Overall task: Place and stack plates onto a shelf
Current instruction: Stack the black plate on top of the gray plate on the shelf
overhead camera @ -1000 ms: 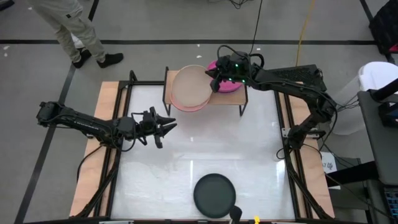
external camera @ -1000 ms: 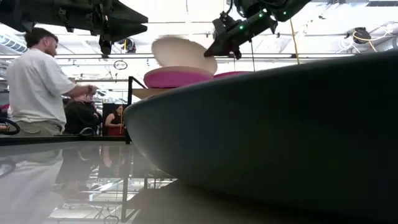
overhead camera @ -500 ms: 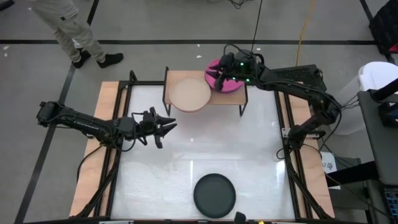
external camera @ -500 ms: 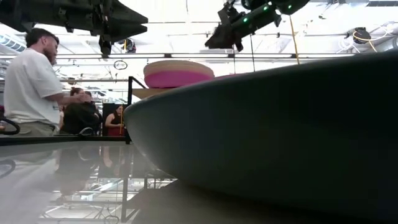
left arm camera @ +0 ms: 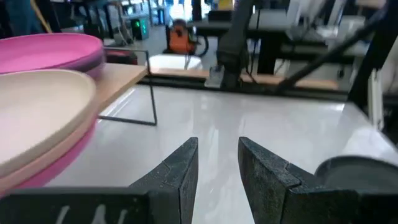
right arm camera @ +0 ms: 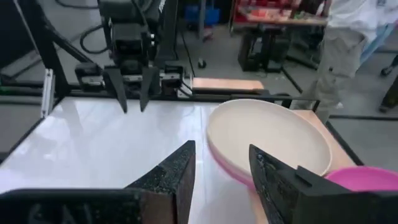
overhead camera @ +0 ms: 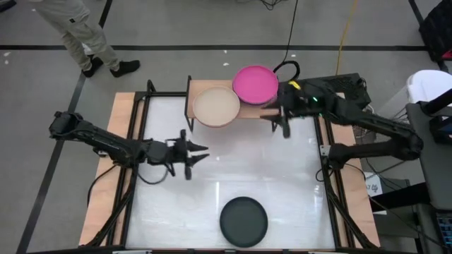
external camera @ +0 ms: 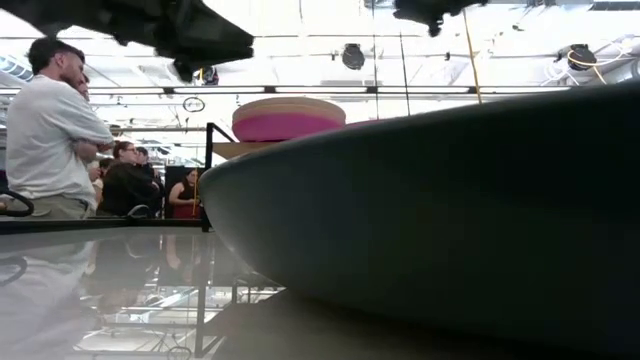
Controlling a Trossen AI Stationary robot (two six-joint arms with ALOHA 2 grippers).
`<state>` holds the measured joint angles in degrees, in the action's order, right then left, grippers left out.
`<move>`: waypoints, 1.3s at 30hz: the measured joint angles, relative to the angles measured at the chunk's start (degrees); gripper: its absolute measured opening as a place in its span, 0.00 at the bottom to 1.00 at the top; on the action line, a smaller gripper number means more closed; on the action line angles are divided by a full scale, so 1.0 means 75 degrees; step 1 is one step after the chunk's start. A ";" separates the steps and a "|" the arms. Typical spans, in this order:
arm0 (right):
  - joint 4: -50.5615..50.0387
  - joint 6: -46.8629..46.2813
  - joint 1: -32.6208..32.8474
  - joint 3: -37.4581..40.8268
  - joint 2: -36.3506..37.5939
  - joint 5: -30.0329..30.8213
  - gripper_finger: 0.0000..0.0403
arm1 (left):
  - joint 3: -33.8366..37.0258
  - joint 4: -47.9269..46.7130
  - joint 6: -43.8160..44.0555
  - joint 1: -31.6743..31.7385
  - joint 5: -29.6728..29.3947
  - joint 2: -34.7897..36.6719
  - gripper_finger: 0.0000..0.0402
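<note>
On the light-wood shelf (overhead camera: 191, 93) at the table's far edge stand two stacks of plates. A beige plate (overhead camera: 216, 106) tops the left stack, over pink ones (external camera: 286, 127). A magenta plate (overhead camera: 256, 84) tops the right stack. One dark grey plate (overhead camera: 244, 220) lies flat on the white table near its front edge. My right gripper (right arm camera: 222, 163) hangs open and holds nothing, off the shelf's front right corner (overhead camera: 280, 121). My left gripper (left arm camera: 218, 163) is open over the table's left middle (overhead camera: 200, 151), pointing toward the table's right edge.
The shelf's thin black legs (left arm camera: 153, 93) stand on the far part of the table. Bare white tabletop (overhead camera: 233, 169) stretches between the shelf and the dark grey plate. People stand beyond the table's left side (external camera: 55, 130).
My right gripper has let go of the beige plate, which was tilted over the left stack and now lies flat on top of it. The gripper has then drawn back toward the table's right edge and nearer, off the shelf. My left gripper has shifted a little toward the right.
</note>
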<state>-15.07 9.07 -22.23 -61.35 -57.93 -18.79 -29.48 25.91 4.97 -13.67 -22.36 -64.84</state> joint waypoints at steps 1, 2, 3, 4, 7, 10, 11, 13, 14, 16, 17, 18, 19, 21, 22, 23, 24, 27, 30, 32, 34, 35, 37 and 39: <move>0.0229 -0.0117 0.0125 0.0387 0.0349 0.0104 0.33 | -0.0274 -0.0188 -0.0089 -0.0018 0.0002 -0.0266 0.29; 0.0439 -0.0238 0.0235 0.0761 0.0694 0.0107 0.33 | -0.0577 -0.0398 -0.0159 -0.0037 0.0052 -0.0542 0.29; 0.0702 -0.0376 0.0328 0.1148 0.1016 0.0106 0.32 | -0.0893 -0.0592 -0.0211 -0.0047 0.0197 -0.0828 0.29; 0.0980 -0.0516 0.0411 0.1526 0.1339 0.0106 0.32 | -0.1198 -0.0770 -0.0251 -0.0047 0.0392 -0.1110 0.29; 0.1726 -0.0868 0.0641 0.2594 0.2211 0.0109 0.32 | -0.2177 -0.1088 -0.0256 -0.0044 0.1185 -0.2022 0.29; 0.2309 -0.1112 0.0830 0.3402 0.2901 0.0115 0.32 | -0.3249 -0.1818 -0.0322 -0.0044 0.1978 -0.2851 0.29; 0.2439 -0.1156 0.0885 0.3597 0.3095 0.0115 0.32 | -0.3596 -0.2216 -0.0320 -0.0045 0.2117 -0.3106 0.29; 0.2615 -0.1275 0.0991 0.3918 0.3387 0.0115 0.32 | -0.4236 -0.3087 -0.0255 -0.0047 0.2224 -0.3599 0.29; 0.2731 -0.1351 0.1036 0.4056 0.3506 0.0115 0.32 | -0.4528 -0.3498 -0.0234 -0.0044 0.2260 -0.3821 0.29; 0.2859 -0.1477 0.1121 0.4269 0.3675 0.0120 0.32 | -0.5025 -0.4137 -0.0174 -0.0038 0.2334 -0.4224 0.29; 0.2856 -0.1511 0.1166 0.4352 0.3728 0.0123 0.32 | -0.5233 -0.4312 -0.0162 -0.0037 0.2383 -0.4404 0.29; 0.2856 -0.1520 0.1203 0.4414 0.3752 0.0126 0.32 | -0.5408 -0.4440 -0.0152 -0.0038 0.2456 -0.4578 0.29; 0.2856 -0.1523 0.1244 0.4468 0.3764 0.0126 0.32 | -0.5538 -0.4515 -0.0107 -0.0038 0.2590 -0.4739 0.29; 0.2852 -0.1523 0.1319 0.4553 0.3761 0.0126 0.32 | -0.5723 -0.4521 0.0011 -0.0038 0.2949 -0.5027 0.29; 0.2853 -0.1523 0.1347 0.4594 0.3758 0.0126 0.32 | -0.5790 -0.4515 0.0060 -0.0038 0.3089 -0.5156 0.29; 0.2855 -0.1523 0.1373 0.4637 0.3753 0.0129 0.32 | -0.5835 -0.4512 0.0119 -0.0040 0.3177 -0.5261 0.29; 0.2853 -0.1523 0.1389 0.4677 0.3753 0.0129 0.32 | -0.5860 -0.4535 0.0174 -0.0044 0.3234 -0.5360 0.29; 0.2858 -0.1523 0.1389 0.4789 0.3753 0.0129 0.32 | -0.5874 -0.4579 0.0392 -0.0041 0.3401 -0.5648 0.29; 0.2984 -0.1523 0.1389 0.4932 0.3753 0.0129 0.32 | -0.5874 -0.4622 0.0659 -0.0040 0.3596 -0.5893 0.29; 0.3161 -0.1526 0.1389 0.5050 0.3753 0.0129 0.32 | -0.5874 -0.4604 0.0838 -0.0038 0.3775 -0.6002 0.30; 0.3367 -0.1529 0.1389 0.5144 0.3753 0.0129 0.32 | -0.5874 -0.4634 0.0968 -0.0038 0.3833 -0.6055 0.33; 0.3463 -0.1529 0.1389 0.5174 0.3753 0.0129 0.32 | -0.5874 -0.4634 0.1011 -0.0040 0.3841 -0.6062 0.35; 0.3591 -0.1528 0.1389 0.5214 0.3753 0.0129 0.32 | -0.5874 -0.4632 0.1131 -0.0044 0.3847 -0.6062 0.41; 0.3637 -0.1526 0.1386 0.5224 0.3753 0.0129 0.32 | -0.5874 -0.4633 0.1213 -0.0044 0.3849 -0.6062 0.48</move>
<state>12.21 -2.37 -11.84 -22.17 -29.78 -17.82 -73.54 -8.83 14.06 -14.00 6.51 -110.30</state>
